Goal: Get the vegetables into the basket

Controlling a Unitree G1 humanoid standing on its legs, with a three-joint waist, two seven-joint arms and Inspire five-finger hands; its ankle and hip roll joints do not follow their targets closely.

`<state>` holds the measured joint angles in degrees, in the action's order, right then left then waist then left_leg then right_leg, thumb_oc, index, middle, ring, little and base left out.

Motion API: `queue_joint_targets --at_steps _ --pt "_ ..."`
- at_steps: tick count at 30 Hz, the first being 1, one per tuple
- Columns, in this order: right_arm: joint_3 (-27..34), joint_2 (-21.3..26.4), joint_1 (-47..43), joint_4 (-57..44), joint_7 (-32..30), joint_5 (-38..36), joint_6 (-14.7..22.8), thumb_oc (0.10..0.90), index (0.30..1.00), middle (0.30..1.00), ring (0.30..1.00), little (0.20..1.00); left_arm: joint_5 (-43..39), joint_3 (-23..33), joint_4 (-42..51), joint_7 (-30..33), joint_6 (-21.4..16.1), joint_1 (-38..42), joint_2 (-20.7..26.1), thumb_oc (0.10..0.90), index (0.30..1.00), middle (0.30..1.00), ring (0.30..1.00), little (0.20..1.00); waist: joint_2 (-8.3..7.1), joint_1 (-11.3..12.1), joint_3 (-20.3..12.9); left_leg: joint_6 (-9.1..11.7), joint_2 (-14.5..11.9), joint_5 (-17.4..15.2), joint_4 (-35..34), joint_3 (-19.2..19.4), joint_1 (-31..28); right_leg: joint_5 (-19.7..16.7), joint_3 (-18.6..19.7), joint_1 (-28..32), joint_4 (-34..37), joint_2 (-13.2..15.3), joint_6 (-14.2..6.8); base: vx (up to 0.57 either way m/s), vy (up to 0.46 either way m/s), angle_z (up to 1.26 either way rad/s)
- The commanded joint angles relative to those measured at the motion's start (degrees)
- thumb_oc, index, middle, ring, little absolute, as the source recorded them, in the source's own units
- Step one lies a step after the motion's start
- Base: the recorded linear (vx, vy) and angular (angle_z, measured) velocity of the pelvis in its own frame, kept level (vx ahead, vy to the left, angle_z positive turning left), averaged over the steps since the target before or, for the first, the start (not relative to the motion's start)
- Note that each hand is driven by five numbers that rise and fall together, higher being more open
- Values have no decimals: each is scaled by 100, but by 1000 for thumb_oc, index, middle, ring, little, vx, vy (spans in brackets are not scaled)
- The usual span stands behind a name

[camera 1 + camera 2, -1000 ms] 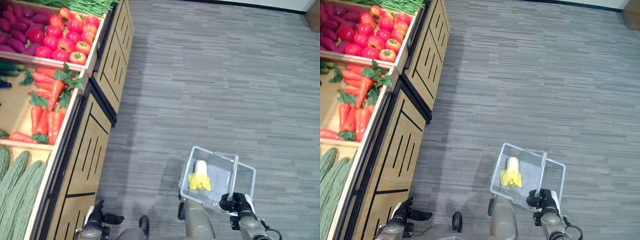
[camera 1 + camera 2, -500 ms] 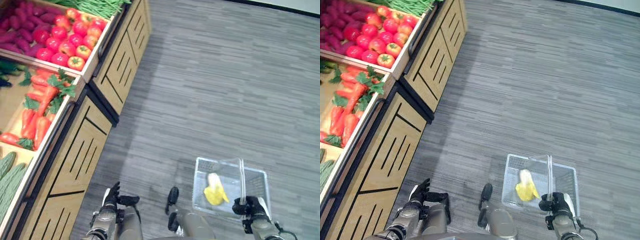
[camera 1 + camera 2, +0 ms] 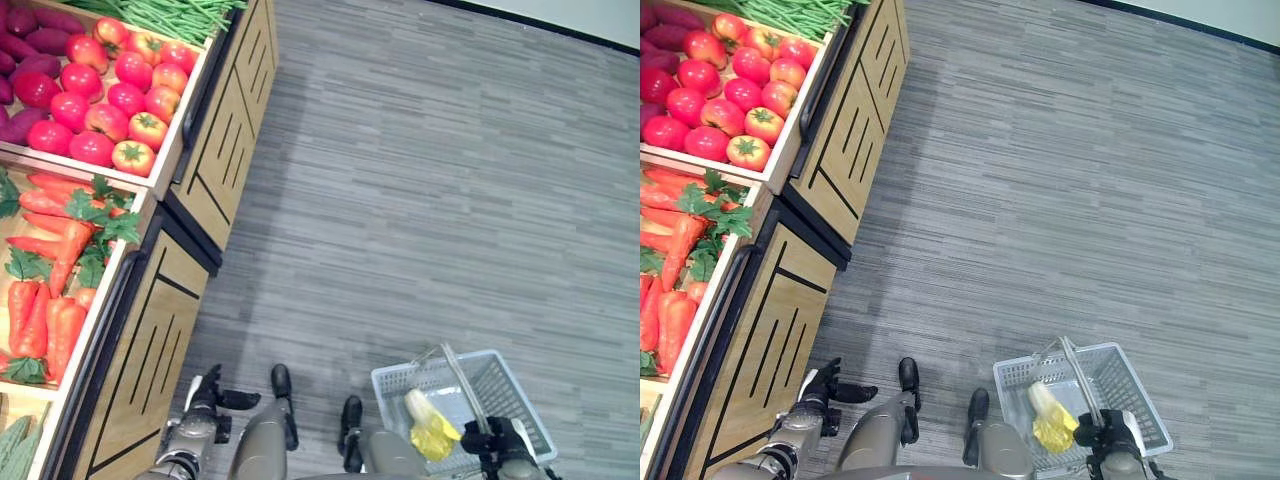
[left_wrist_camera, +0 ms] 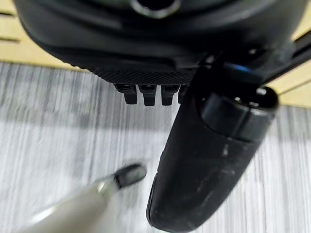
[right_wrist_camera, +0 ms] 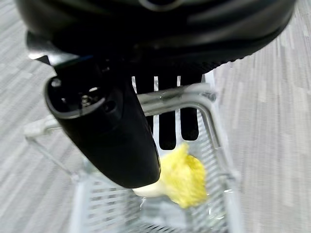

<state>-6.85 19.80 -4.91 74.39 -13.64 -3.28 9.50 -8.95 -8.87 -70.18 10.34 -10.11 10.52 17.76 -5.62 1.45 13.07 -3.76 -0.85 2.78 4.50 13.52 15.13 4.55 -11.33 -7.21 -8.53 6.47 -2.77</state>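
Note:
A pale blue wire basket (image 3: 515,395) hangs low at my right side. My right hand (image 3: 497,438) is shut on its metal handle (image 5: 194,97), with the fingers curled over the bar. One yellow-white cabbage (image 3: 428,425) lies in the basket, seen close in the right wrist view as the cabbage (image 5: 182,179). My left hand (image 3: 205,400) hangs by the wooden stand, fingers relaxed and thumb out, holding nothing. On the stand to my left are carrots (image 3: 55,260), tomatoes (image 3: 110,100), green beans (image 3: 170,15) and purple sweet potatoes (image 3: 30,25).
The wooden produce stand (image 3: 150,340) with dark-trimmed cabinet fronts runs along the left side. A green gourd (image 3: 15,455) shows at its lower left corner. Grey plank floor (image 3: 450,200) spreads out ahead and to the right.
The whole view has shifted along the stand, so the tomato and carrot bins sit lower and nearer. The basket has swung round in my right hand and hangs lower right.

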Motion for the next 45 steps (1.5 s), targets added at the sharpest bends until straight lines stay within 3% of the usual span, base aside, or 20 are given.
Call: queue_joint_targets --at_steps 1,5,7,11,13,16,18,21,22,26,28,29,30,31,32,35,36,37,39,45 --pt "135 330 94 -285 -208 -227 217 400 300 300 300 300 18 52 120 115 -105 -329 35 900 1000 1000 1000 1000 -212 145 -172 452 -216 -387 899 -36 573 -851 212 411 70 562 -657 51 64 -12" --pt "28 280 8 -375 -174 -154 232 400 300 300 300 300 -21 65 220 71 -115 -421 65 900 1000 1000 1000 1000 -205 221 -155 298 -125 -415 599 -16 274 -1480 238 72 -652 628 -772 62 119 -14" --pt "-116 256 -84 -493 -134 -104 253 400 300 300 300 300 2 11 241 40 -109 -438 62 900 1000 1000 1000 1000 -38 125 -64 251 -114 -398 272 -152 -109 -1469 394 -386 -1198 426 -712 145 153 -19" --pt "-188 259 -125 -568 -123 -54 283 400 300 300 300 300 -26 46 138 36 -126 -432 30 900 1000 1000 1000 1000 90 -54 56 334 -121 -320 48 -315 -488 -1222 397 -814 -935 354 -605 191 -8 48" --pt "-217 258 -184 -552 -141 -50 291 400 300 300 300 300 -70 96 -6 35 -148 -422 -14 900 1000 1000 1000 1000 94 -210 155 466 -86 -434 96 -577 -738 -1386 644 -1083 -8 455 -697 302 -193 63" --pt "-167 259 -148 -516 -123 -35 280 400 300 300 300 300 -43 108 -156 -3 -143 -441 -67 900 1000 1000 1000 1000 76 -362 168 565 -50 -665 281 -888 -920 -1638 990 -1223 455 581 -826 317 -210 78" --pt "-119 258 -116 -479 -88 -39 262 400 300 300 300 300 13 102 -190 -66 -99 -494 -107 900 1000 1000 1000 1000 58 -394 125 611 -13 -725 374 -1077 -993 -1525 1086 -1103 404 502 -814 286 -225 149" --pt "-100 267 -82 -466 -20 -39 269 400 300 300 300 300 -31 183 -300 -135 -50 -590 -174 900 1000 1000 1000 1000 87 -349 -55 768 -207 -559 189 -1285 -1172 -1248 819 -934 178 299 -683 213 -319 107" --pt "-136 300 -53 -476 5 -26 294 400 300 300 300 300 -81 200 -287 -149 -58 -606 -177 900 1000 1000 1000 1000 117 -323 -119 891 -409 -430 131 -1478 -1190 -1027 638 -865 78 189 -567 124 -319 70" --pt "-146 348 -16 -401 29 -55 327 400 300 300 300 300 -124 238 -312 -152 -44 -613 -176 900 1000 1000 1000 1000 133 -315 -177 1011 -646 -264 179 -1664 -1142 -788 406 -745 -3 54 -399 96 -262 65" --pt "-62 441 24 -348 3 -93 324 400 300 300 300 300 -185 196 -255 -129 -41 -599 -210 900 1000 1000 1000 1000 149 -324 -168 1039 -748 -105 388 -1443 -981 -652 179 -603 -44 69 -315 81 -251 42" --pt "-16 477 43 -333 -8 -118 315 400 300 300 300 300 -175 161 -250 -143 -25 -565 -222 900 1000 1000 1000 1000 146 -361 -149 1025 -818 -28 568 -1118 -837 -600 58 -528 -67 117 -278 37 -131 75" --pt "-16 477 43 -333 -8 -118 315 400 300 300 300 300 -175 161 -250 -143 -25 -565 -222 900 1000 1000 1000 1000 146 -362 -150 1025 -818 -29 570 -1119 -835 -600 57 -529 -67 117 -277 43 -197 96" --pt "96 532 120 -236 -38 -187 290 400 300 300 300 300 -171 98 -201 -151 -5 -477 -240 900 1000 1000 1000 1000 164 -442 -125 965 -1037 43 770 -244 -674 -463 -251 -332 -70 166 -203 43 -233 89" --pt "223 526 207 -148 -89 -278 248 400 300 300 300 300 -140 36 -154 -136 19 -398 -256 900 1000 1000 1000 1000 218 -465 -119 917 -978 -48 716 339 -514 -379 -485 -186 -31 177 -197 43 -232 85" --pt "307 515 259 -75 -120 -322 208 400 300 300 300 300 -74 -20 -119 -119 25 -359 -272 900 1000 1000 1000 1000 292 -474 -182 834 -734 -7 470 636 -244 -351 -658 -108 24 175 -214 92 -49 130" --pt "306 512 270 -72 -124 -328 204 400 300 300 300 300 -37 -38 -120 -118 28 -353 -264 900 1000 1000 1000 1000 313 -477 -193 892 -673 -50 430 655 -194 -244 -619 -43 -4 143 -265 181 8 49" --pt "299 496 293 -88 -122 -301 206 400 300 300 300 300 -5 -57 -119 -121 33 -362 -251 900 1000 1000 1000 1000 337 -528 -200 863 -739 -17 371 914 -235 -249 -663 -49 -46 137 -269 212 51 4" --pt "259 405 322 -92 -114 -290 176 400 300 300 300 300 27 5 -167 -120 60 -431 -209 900 1000 1000 1000 1000 281 -501 -176 793 -602 -179 336 820 -388 -100 -637 37 -296 205 -312 212 148 -10" --pt "286 348 294 38 -87 -240 143 400 300 300 300 300 29 37 -133 -125 30 -454 -180 900 1000 1000 1000 1000 211 -369 -199 644 -423 -295 244 869 -463 -303 -687 196 -327 442 -468 156 138 3"
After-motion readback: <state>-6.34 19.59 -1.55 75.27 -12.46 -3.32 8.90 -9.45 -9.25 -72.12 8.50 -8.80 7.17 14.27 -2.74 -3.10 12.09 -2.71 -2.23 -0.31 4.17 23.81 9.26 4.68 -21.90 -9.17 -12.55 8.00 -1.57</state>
